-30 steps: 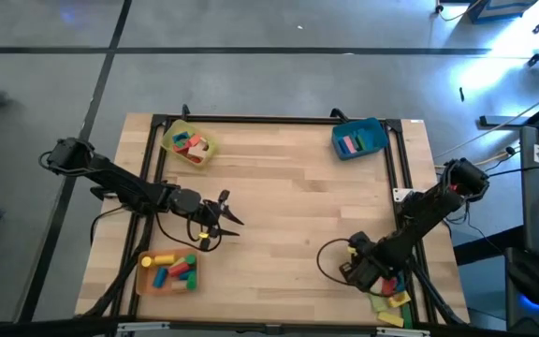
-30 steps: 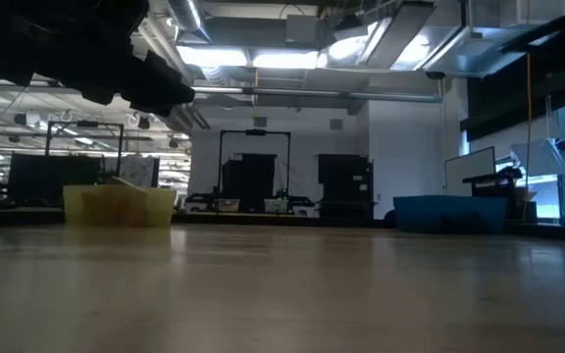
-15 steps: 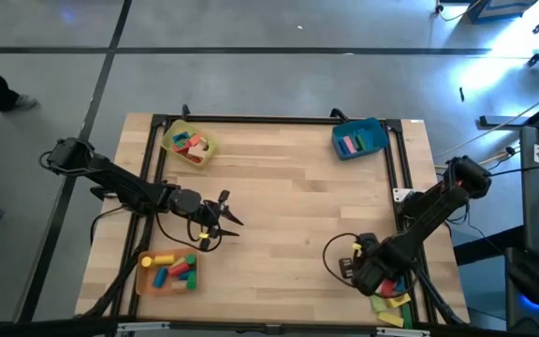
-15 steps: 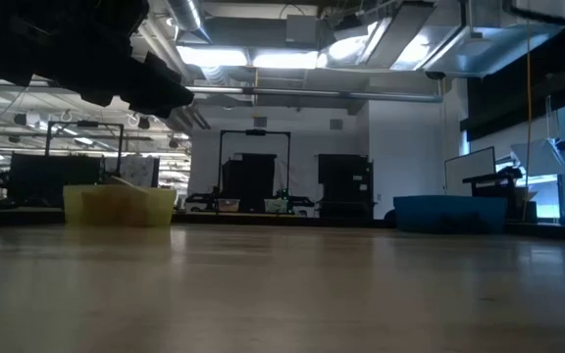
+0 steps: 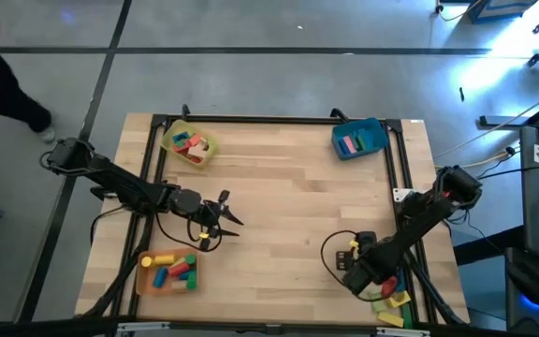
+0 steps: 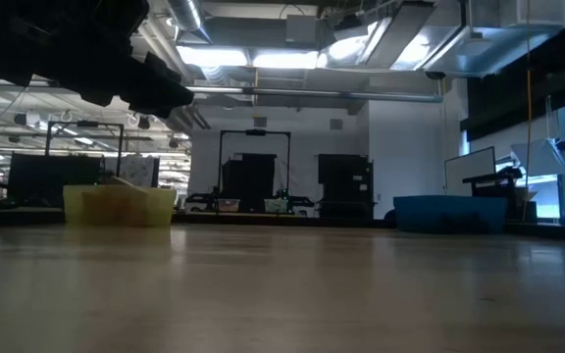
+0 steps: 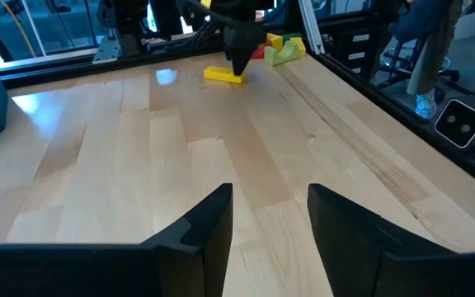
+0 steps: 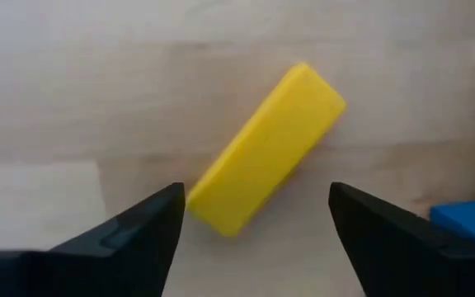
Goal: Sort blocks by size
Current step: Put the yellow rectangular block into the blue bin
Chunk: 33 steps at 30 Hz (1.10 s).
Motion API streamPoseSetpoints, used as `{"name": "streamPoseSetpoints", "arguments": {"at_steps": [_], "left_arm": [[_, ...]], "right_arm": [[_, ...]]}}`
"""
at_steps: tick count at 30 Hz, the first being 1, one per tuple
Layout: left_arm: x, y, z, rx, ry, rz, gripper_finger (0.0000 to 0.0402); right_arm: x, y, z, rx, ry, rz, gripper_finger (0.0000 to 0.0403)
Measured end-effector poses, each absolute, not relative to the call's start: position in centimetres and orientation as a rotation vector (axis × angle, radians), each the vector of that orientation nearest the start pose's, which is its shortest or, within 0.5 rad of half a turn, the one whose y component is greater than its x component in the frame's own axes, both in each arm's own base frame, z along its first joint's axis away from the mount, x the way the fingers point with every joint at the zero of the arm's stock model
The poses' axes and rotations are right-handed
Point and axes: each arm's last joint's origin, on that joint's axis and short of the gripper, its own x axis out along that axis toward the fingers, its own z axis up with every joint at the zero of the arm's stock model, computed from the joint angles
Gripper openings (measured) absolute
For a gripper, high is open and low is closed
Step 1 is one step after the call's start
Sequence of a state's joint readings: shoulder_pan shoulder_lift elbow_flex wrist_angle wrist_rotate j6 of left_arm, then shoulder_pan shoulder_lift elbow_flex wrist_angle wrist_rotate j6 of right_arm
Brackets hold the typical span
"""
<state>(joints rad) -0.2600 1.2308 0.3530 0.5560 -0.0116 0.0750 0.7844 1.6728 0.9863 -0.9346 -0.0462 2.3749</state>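
The right pincer hung wide open just above a yellow bar lying flat on the surface (near its right front corner). The left pincer waited open, empty, over the left side.

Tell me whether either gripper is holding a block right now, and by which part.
Nothing is held. The right gripper is open above a yellow bar; the left gripper is open over bare table.

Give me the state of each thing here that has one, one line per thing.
Left end effector: open, empty, above bare table.
Right end effector: open, over the yellow bar.
Yellow bar: lying flat, ungripped.
Orange tray: holds blocks.
Yellow tray: holds blocks.
Blue tray: holds blocks.
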Motion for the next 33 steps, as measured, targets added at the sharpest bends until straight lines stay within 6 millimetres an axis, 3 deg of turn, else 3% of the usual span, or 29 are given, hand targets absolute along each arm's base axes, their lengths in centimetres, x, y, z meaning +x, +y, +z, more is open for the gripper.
{"name": "streamPoseSetpoints", "arguments": {"at_steps": [8,22,33], "left_arm": [[21.9,-5.8,17.2,0.119,0.31,-0.258,0.0143],[21.9,-5.8,17.2,0.121,0.309,-0.259,0.0143],[21.9,-5.8,17.2,0.121,0.309,-0.259,0.0143]], "right_arm": [[19.7,19.3,14.2,1.147,1.236,-1.329,0.0276],[19.7,19.2,14.1,1.066,1.263,-1.245,0.011],[19.8,19.1,14.3,0.989,1.244,-1.188,0.0124]]}}
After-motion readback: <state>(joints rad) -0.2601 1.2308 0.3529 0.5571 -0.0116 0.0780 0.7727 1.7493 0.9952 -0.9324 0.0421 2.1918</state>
